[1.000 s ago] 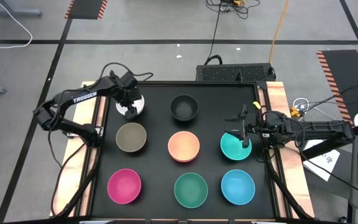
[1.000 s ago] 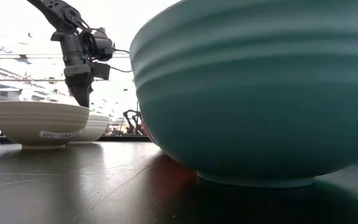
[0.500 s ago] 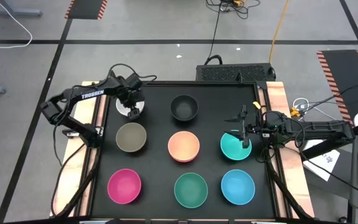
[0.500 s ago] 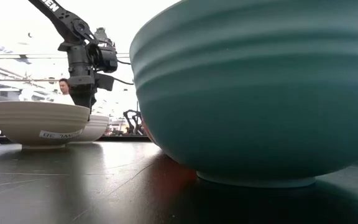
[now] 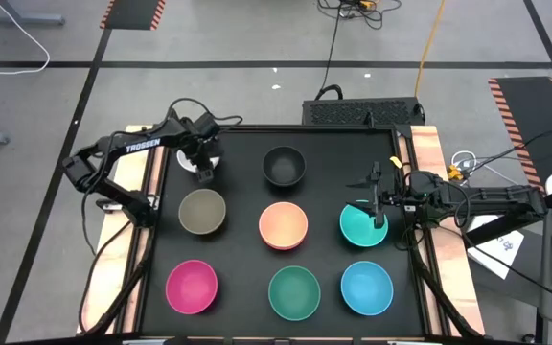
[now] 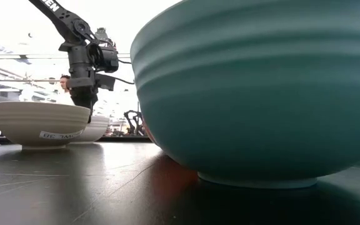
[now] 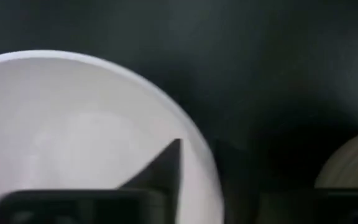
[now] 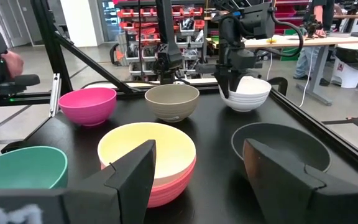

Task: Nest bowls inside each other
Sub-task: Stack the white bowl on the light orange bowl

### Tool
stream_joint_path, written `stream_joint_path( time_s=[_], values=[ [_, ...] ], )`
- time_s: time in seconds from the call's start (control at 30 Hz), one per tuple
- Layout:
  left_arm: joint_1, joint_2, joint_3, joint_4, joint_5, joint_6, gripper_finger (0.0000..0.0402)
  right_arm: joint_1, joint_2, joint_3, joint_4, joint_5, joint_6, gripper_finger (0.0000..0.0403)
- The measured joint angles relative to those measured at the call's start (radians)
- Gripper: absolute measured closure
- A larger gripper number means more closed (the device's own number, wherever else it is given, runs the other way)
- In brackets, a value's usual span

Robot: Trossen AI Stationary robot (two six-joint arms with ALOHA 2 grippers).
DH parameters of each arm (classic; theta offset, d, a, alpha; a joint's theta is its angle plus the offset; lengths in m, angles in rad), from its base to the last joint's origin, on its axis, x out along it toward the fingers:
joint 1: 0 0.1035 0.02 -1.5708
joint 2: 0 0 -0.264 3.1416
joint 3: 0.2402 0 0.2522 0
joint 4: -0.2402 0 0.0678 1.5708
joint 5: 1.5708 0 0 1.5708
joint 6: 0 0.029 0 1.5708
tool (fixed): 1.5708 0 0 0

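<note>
One finger (image 7: 160, 171) inside white bowl (image 7: 73, 124)

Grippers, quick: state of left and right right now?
Left gripper: at the white bowl, one finger inside; closure cannot be told.
Right gripper: open, over the teal bowl, holding nothing.

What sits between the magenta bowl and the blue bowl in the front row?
The green bowl sits alone between the magenta bowl and the blue bowl, apart from both, as the high view shows.

white bowl (image 5: 200, 163) | black bowl (image 5: 284, 166) | peach bowl (image 5: 283, 225) | magenta bowl (image 5: 192, 287) | blue bowl (image 5: 366, 287)
</note>
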Motion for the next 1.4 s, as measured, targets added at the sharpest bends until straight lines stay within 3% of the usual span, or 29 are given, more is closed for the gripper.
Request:
stream_joint_path(
  time_s=[0.1, 0.4, 0.63, 1.0, 1.4],
  values=[
    [-0.013, -0.003, 0.001, 0.013, -0.036, 0.027, 0.0386, 0.000, 0.000, 0.000, 0.000, 0.000, 0.000, 0.0167],
    [-0.066, -0.002, 0.000, 0.005, -0.125, 0.045, 0.0394, 0.000, 0.000, 0.000, 0.000, 0.000, 0.000, 0.0167],
    [-0.094, -0.032, 0.013, -0.023, -0.123, 0.066, 0.0396, 0.000, 0.000, 0.000, -0.001, 0.000, 0.007, 0.0167],
    [-0.139, -0.113, 0.245, -0.186, -0.061, 0.026, 0.0396, 0.000, 0.000, 0.000, -0.016, 0.000, 0.015, 0.0167],
    [-0.382, -0.111, 0.442, -0.245, -0.067, -0.037, 0.0396, 0.000, 0.000, 0.000, -0.016, 0.000, 0.008, 0.0167]
  ],
)
